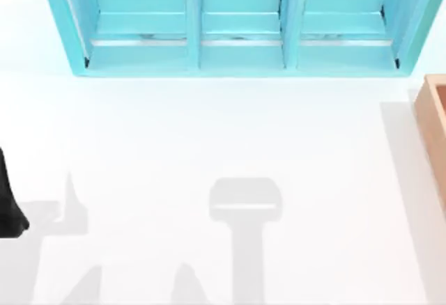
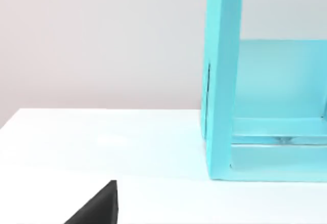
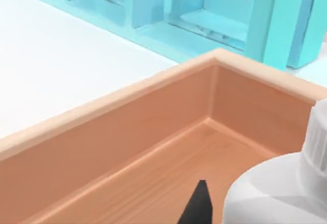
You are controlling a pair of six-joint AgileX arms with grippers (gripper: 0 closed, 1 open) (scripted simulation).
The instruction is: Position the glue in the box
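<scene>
My right hand's grip I cannot tell, its small white plastic glue bottle (image 3: 276, 193), light and slippery, over the tan wooden box (image 3: 127, 127) at the tabletop's right edge

From my station, the box (image 3: 127, 132) looks like light wood, with fine straight grain along its floor and smooth, matt walls and rim. The glue (image 3: 276, 193) reads as smooth white plastic with a soft sheen on its shoulder. The turquoise shelf unit (image 1: 240, 44) looks like painted board, smooth and slightly glossy, its 3 compartment floors catching pale reflections. The table (image 1: 209, 131) is a plain white surface, smooth and matt. The left arm (image 1: 8, 207) appears matt black.
</scene>
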